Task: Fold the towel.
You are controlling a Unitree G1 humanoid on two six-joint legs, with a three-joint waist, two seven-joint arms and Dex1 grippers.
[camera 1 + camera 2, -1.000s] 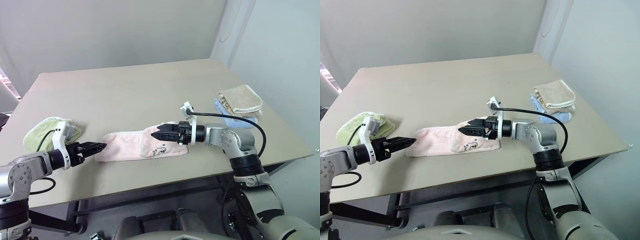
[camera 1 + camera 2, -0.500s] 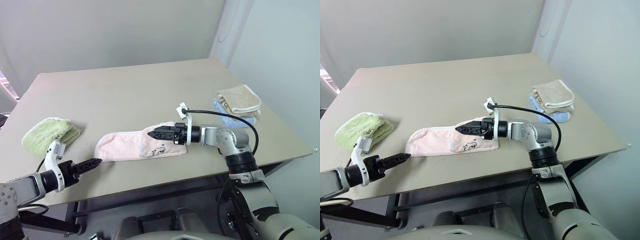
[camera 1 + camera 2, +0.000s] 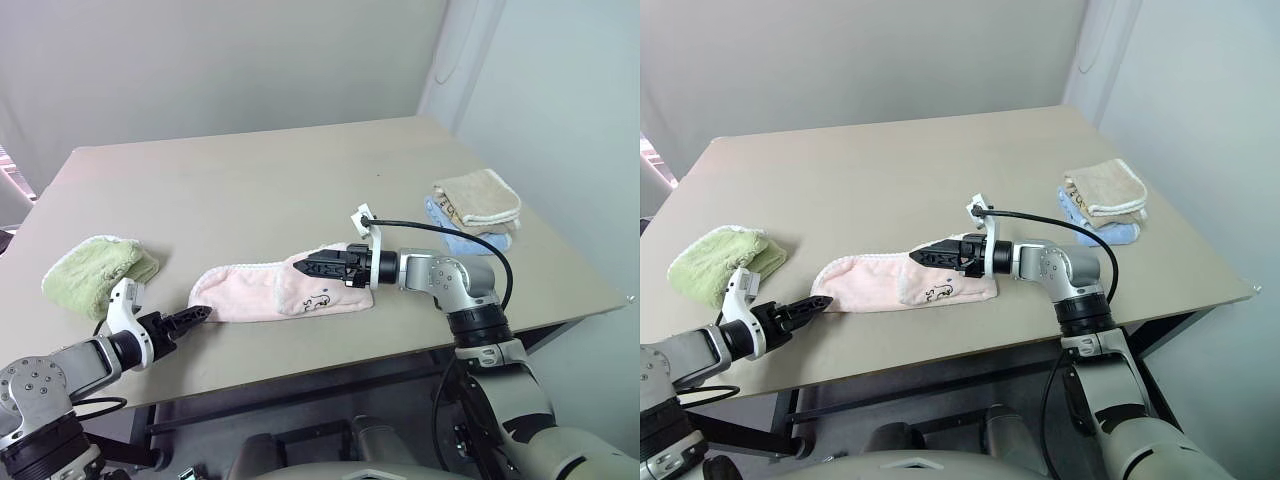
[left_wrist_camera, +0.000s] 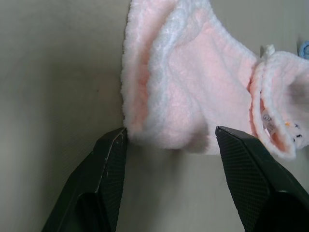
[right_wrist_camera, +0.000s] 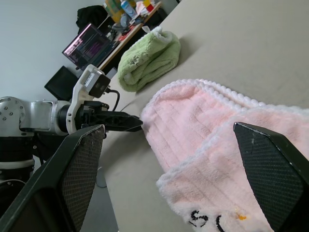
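Towel: the pale pink towel (image 3: 280, 292) lies bunched lengthwise near the front edge of the worktop (image 3: 260, 190), with a folded flap bearing a small dark embroidered mark at its right end.
Left hand: the left hand (image 3: 192, 317) sits low at the towel's left end, pointing at it; in the left wrist view its fingers (image 4: 108, 164) stand apart on either side of the towel's edge, close to the cloth but not closed on it.
Right hand: the right hand (image 3: 315, 267) points leftward over the towel's right end, fingers spread wide above the flap, gripping nothing.
Green towel: a folded light green towel (image 3: 95, 268) lies at the worktop's left.
Other towels: a beige towel (image 3: 480, 197) lies stacked on a blue towel (image 3: 462, 238) near the right edge.
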